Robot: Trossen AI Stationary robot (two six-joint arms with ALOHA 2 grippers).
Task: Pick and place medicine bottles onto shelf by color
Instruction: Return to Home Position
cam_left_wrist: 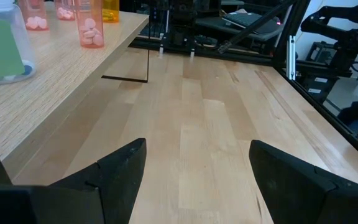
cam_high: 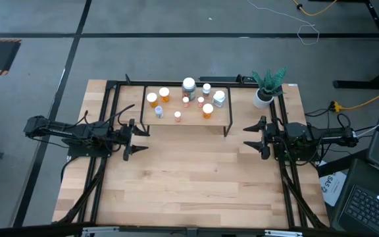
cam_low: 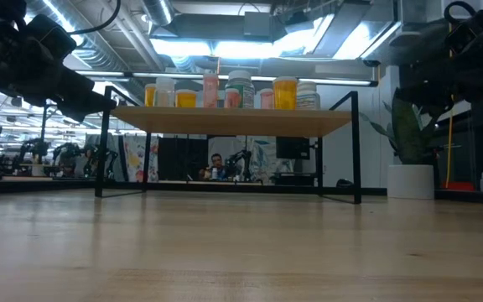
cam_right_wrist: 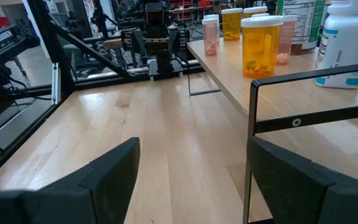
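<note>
Shelf [cam_high: 193,120] edges stand clear of left gripper [cam_high: 145,139] and right gripper [cam_high: 247,137], both spread empty.

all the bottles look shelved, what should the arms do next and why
Probably just let both arms settle at their parked poses and stop. The medicine bottles all stand on the shelf, none shows on the table, and the left tool and right tool sit open and empty at either side of the shelf, clear of it.
</note>
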